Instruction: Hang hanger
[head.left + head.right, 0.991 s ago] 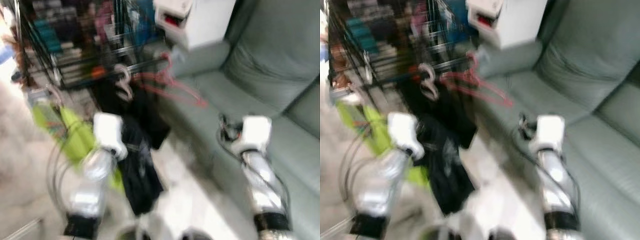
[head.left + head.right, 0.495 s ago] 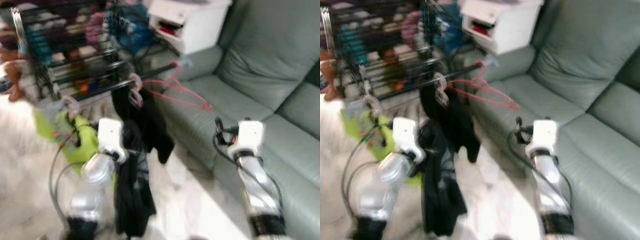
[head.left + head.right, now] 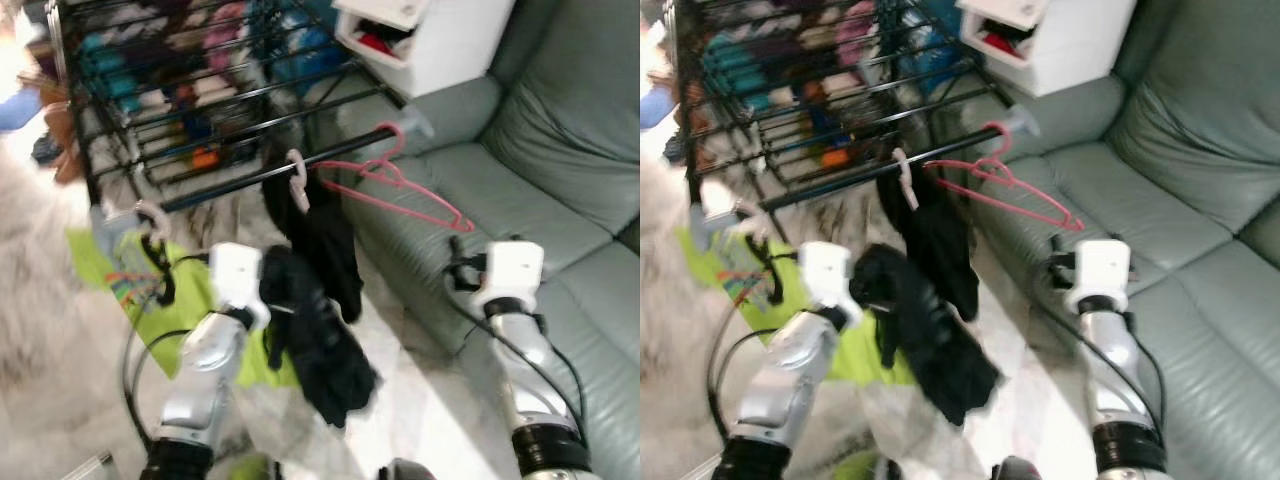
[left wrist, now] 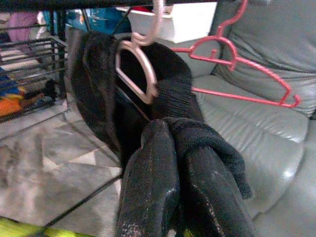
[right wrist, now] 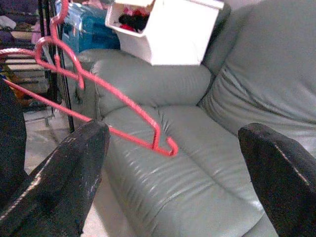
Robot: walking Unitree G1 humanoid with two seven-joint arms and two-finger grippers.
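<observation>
A pale pink hanger [image 4: 140, 69] hangs by its hook from the black rail [image 3: 250, 180] of a drying rack [image 3: 150, 90], with a black garment [image 3: 325, 235] draped through it and trailing downward. Further along the same rail, toward the sofa [image 3: 540, 190], hangs a bare red hanger [image 3: 400, 190], its lower bar extending out over the sofa seat. The left gripper [image 4: 185, 195] is below the rail, just beside the pale hanger, its fingers closed together on a fold of the black garment. The right gripper [image 5: 173, 173] is held in front of the sofa, below and beside the red hanger, fingers spread wide with nothing between them. A white storage box [image 3: 430, 40] rests on the sofa arm, beyond the rail's end. A lime-green cloth [image 3: 150, 290] hangs on a hanger from the rail, beside the left arm. Folded clothes sit on the rack shelves. No legible labels or writing.
</observation>
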